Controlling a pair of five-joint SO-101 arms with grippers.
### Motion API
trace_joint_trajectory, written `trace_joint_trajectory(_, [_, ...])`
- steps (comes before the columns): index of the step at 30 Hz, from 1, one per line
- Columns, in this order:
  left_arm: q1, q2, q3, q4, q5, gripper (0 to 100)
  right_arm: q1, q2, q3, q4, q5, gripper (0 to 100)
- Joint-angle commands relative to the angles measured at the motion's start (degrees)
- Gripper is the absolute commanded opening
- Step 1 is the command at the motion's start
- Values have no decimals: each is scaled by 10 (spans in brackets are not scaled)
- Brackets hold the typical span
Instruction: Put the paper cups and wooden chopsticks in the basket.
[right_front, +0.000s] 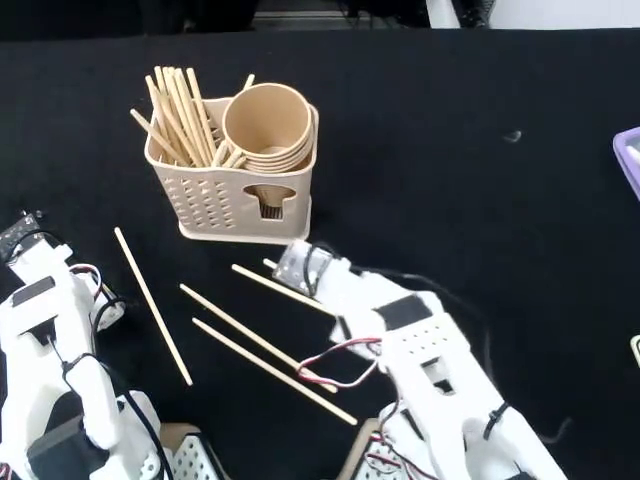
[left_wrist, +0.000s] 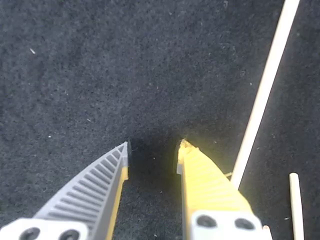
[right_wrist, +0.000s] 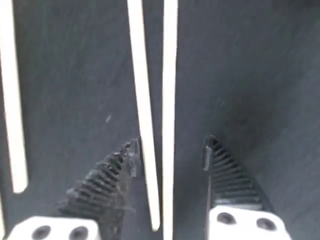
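Got the basket (right_front: 235, 200) parked around 11 o'clock on the black table (right_front: 480, 200), already packed with stacked paper cups (right_front: 268, 120) and a bundle of wooden chopsticks (right_front: 180, 110). Leaves a few loose chopsticks (right_front: 255, 338) scattered at roughly 6 to 7 o'clock of the basket.

Can see the right gripper (right_wrist: 171, 147) spread moderately wide and holding nothing, straddling two chopsticks (right_wrist: 145, 100) at once, about 5 o'clock of the basket. Looks low to the cloth, though hard to say whether actually touching from that angle.

Main worry: closing on both sticks together. Could pinch one and roll the other away, or cross the pair and lose both halfway to the basket. Also seems to be grabbing near one end rather than mid-length, so expect a long tail drooping, clipping the basket rim or knocking the cups. Might also jam against that crowded bundle instead of dropping in cleanly.

Left gripper (left_wrist: 154, 147) parted narrowly, empty, over bare cloth, with a long chopstick (left_wrist: 262, 95) just beside the yellow finger (left_wrist: 207, 190) and not between the jaws. Closing right there grabs nothing, or just nudges the stick sideways. At least the arms are well apart, not crowding the same patch.
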Motion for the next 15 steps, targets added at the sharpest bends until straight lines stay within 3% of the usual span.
trace_joint_trajectory(1, [0, -18, -7, -7, 1, 170, -12, 18, 0, -57, -14, 213])
trace_joint_trajectory(15, [-2, -18, -7, -7, 1, 170, -22, 240, -127, -33, -39, 235])
